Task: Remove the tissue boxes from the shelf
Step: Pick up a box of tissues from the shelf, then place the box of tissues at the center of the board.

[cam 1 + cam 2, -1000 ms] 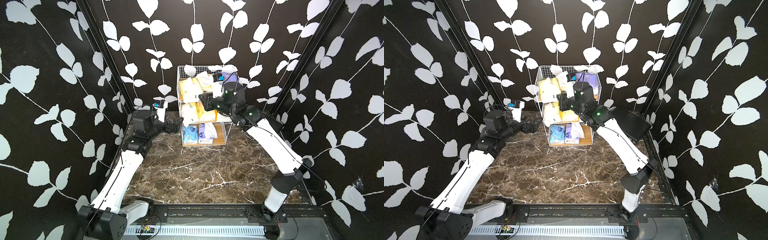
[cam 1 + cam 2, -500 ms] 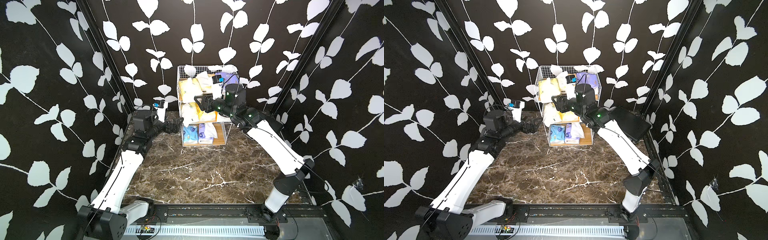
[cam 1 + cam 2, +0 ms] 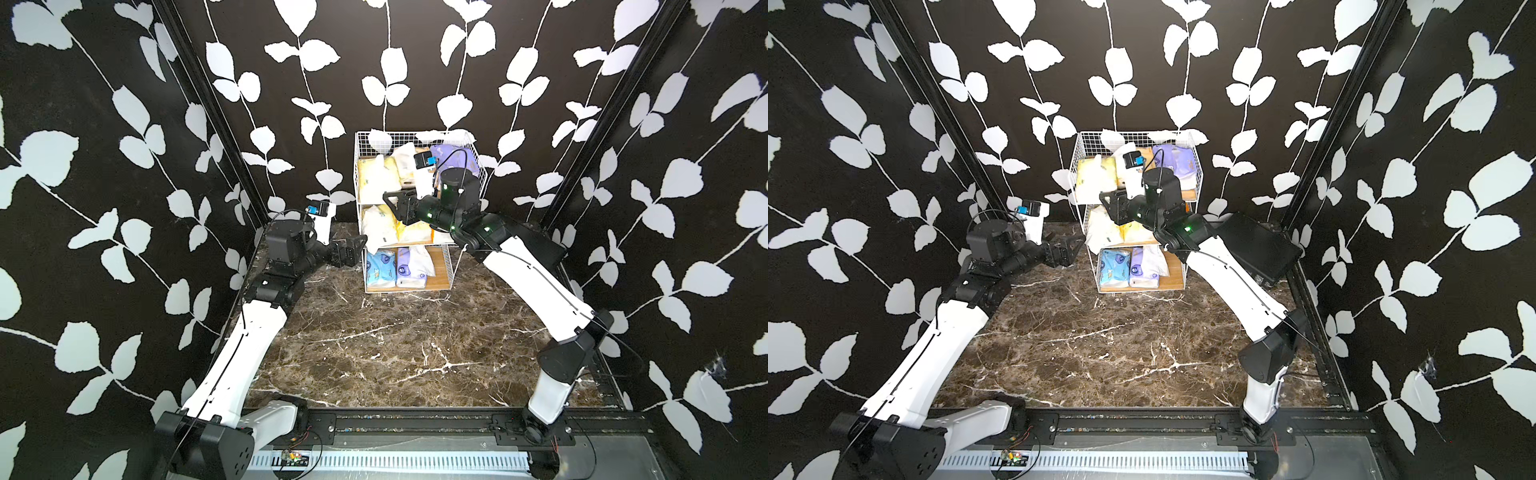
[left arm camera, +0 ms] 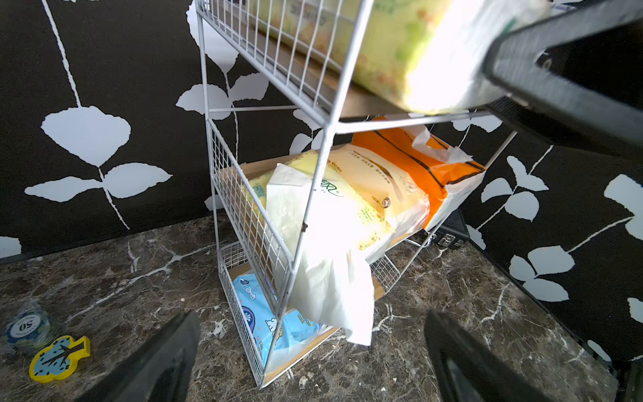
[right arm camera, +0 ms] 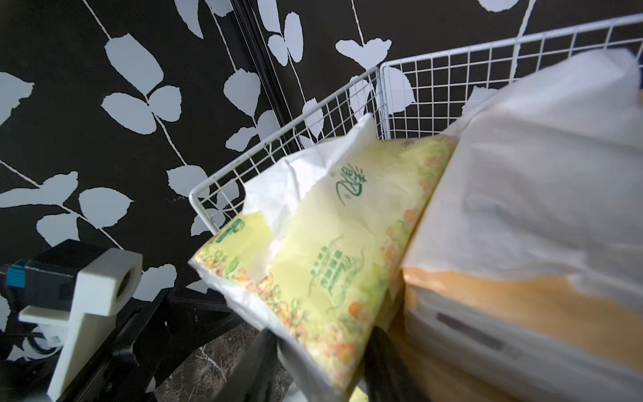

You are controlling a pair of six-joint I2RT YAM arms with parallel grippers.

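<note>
**Top views.** The shelf (image 3: 356, 166) stands just above frame centre against the back wall. All three tiers are loaded, and none of the tissue boxes lies on the marble floor (image 3: 395, 340) yet. The right gripper (image 3: 395, 203) is at the front edge of the top tier, on the near end of the pale yellow pack (image 3: 376, 178). The left gripper (image 3: 353, 249) sits left of centre, just beside the shelf's lower front post, with its jaws spread wide and empty. Both top views agree on this. A light blue pack (image 3: 1115, 266) and a lavender pack (image 3: 1142, 266) lie on the bottom tier.

**Left wrist.** The spread fingers (image 4: 156, 358) frame the shelf's corner post (image 4: 327, 139). The pale yellow pack (image 4: 417, 52) overhangs the top tier's front wire, with the right arm's dark finger laid across its end. On the middle tier a second yellow pack (image 4: 348, 215) trails a loose white sheet (image 4: 334, 296) past the tier's front edge, beside an orange pack (image 4: 435, 163).

**Right wrist.** The two fingers (image 5: 261, 365) straddle the pack's near corner (image 5: 330, 243) and are still closing on it. The grip takes the wrapper end, not the body. A white-wrapped pack (image 5: 522, 195) lies touching alongside.

**Judgement.**
- The step in hand is drawing this pack off the top tier.
- Pull straight out along the pack's length, level and slow, because a soft wrapper may stretch or slip from an end pinch.
- Watch that the touching neighbour is not dragged along.
- Keep the left gripper clear of the hanging sheet.
</note>
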